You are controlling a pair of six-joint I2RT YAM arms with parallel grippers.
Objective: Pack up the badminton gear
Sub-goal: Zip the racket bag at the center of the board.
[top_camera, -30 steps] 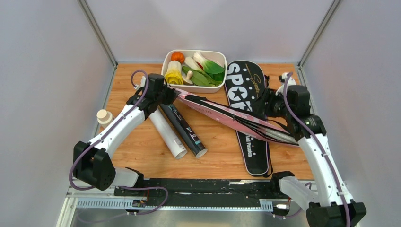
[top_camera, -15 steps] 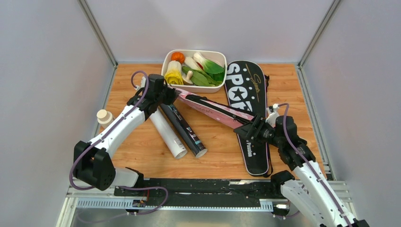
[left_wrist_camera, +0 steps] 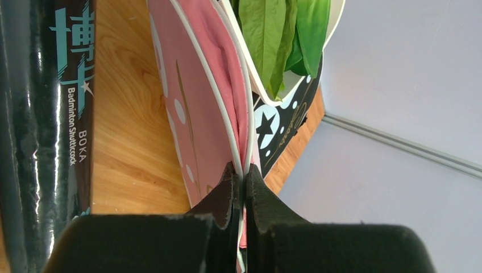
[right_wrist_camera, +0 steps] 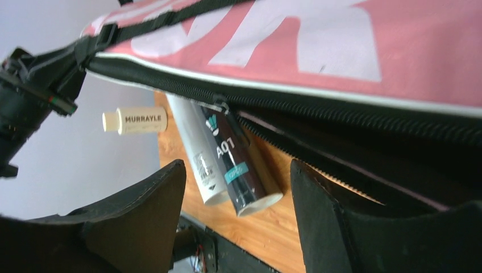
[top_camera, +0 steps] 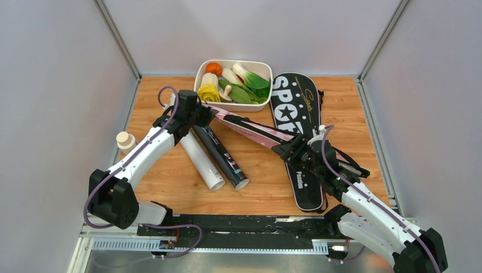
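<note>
- Top external: high above and behind the arm bases at 6 o'clock, it faces 12 o'clock and takes in the whole wooden table (top_camera: pixel 267 179) from afar.
- Left wrist: right behind the left gripper (left_wrist_camera: pixel 241 170), it looks toward about 2 o'clock, very near along the pink racquet cover (left_wrist_camera: pixel 193 114).
- Right wrist: low behind the right gripper (right_wrist_camera: pixel 237 165), above that cover, it faces roughly 9 o'clock.
- All three views share the pink cover and the black shuttlecock tube (top_camera: pixel 221 153). The top and right wrist views also share the white tube (top_camera: pixel 199 159) and the small bottle (top_camera: pixel 125 140).

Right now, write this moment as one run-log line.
left gripper: shut on pink racquet cover | right gripper: open, near its zipper
</note>
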